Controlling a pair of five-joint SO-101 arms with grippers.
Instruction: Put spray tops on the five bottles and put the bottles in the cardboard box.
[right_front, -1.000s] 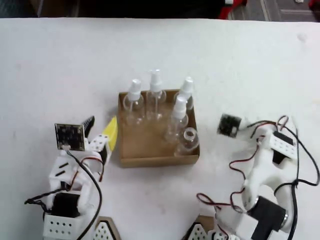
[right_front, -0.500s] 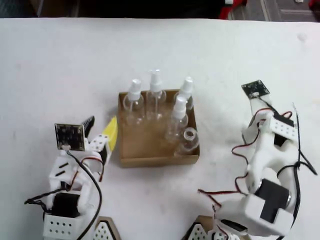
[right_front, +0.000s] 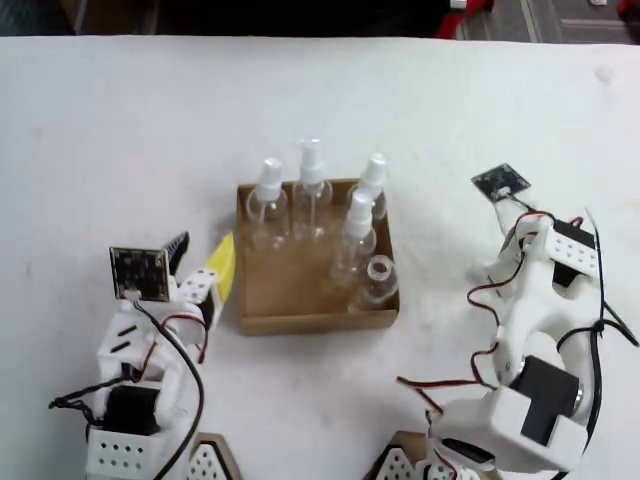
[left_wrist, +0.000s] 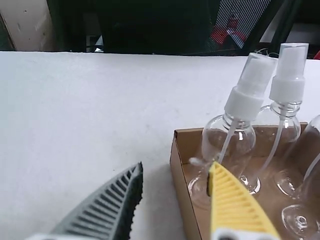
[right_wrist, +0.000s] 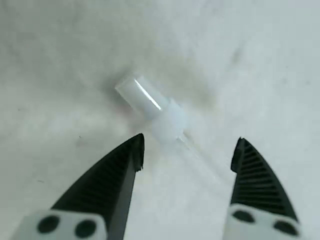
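**One spray top loose between your right jaws, one bottle uncapped**

In the high view, your shallow brown cardboard box (right_front: 290, 292) sits at the middle of the white table (right_front: 120, 120). All five clear, round-bodied plastic bottles stand upright inside it. Four capped bottles (right_front: 311, 195) wear white spray tops. Three of them line the far wall from 11 to 1 o'clock, and the fourth stands just inside the 1 o'clock one. The open-necked bottle (right_front: 378, 280) stands at the box's 4 o'clock corner, close against the fourth capped bottle.

Your left arm (right_front: 135, 390) is at 8 o'clock from the box. The left gripper (right_front: 205, 242) lies low by the box's 9 o'clock wall with its jaws apart and nothing between them. Its yellow ribbed finger (left_wrist: 235, 205) is on the box side and its grey ribbed finger (left_wrist: 115, 202) is on the open-table side. The left wrist view looks past them to the nearest capped bottle (left_wrist: 227, 140) behind the box wall (left_wrist: 176, 165). You cannot tell whether the yellow finger touches the cardboard.

Your right arm (right_front: 540, 300) is at 3 to 4 o'clock from the box, well apart from it. In its wrist view, the right gripper (right_wrist: 190, 141) points down at the table with its two black jaws spread wide. The loose white spray top with its clear cover and thin tube (right_wrist: 160, 117) lies on its side on the table. It sits just beyond the fingertips, in line with the gap, and neither jaw touches it.
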